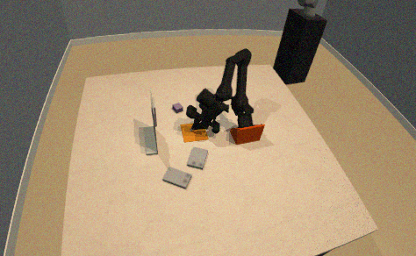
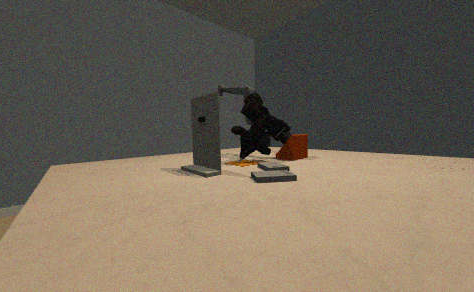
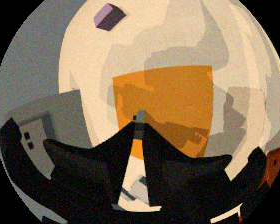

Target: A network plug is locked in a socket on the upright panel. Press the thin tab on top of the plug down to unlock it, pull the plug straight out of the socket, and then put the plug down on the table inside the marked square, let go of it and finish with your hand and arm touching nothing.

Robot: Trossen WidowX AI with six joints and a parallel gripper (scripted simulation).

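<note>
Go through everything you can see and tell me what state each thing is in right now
Pincer: shut on the plug, low over the orange square.
Plug: out of the socket, held, only its tip shows.
Socket: empty, a dark slot in the panel.
Panel: upright on its base.
Orange square: flat on the table, partly shaded by the arm.
Purple cube: resting apart, untouched.

Pale beige table top (image 1: 253,193), tan border and grey rim around it. Resting on it: grey upright panel (image 1: 153,115) on a flat grey base, left of centre. Orange marked square (image 1: 194,132) flat on the surface just right of the panel. Small purple cube (image 1: 177,107) behind the square. Two flat grey slabs (image 1: 197,158) (image 1: 176,177) in front, near each other. Orange-red wedge block (image 1: 247,133) right of the square. Tall black box (image 1: 299,46) at the far right corner.
</note>
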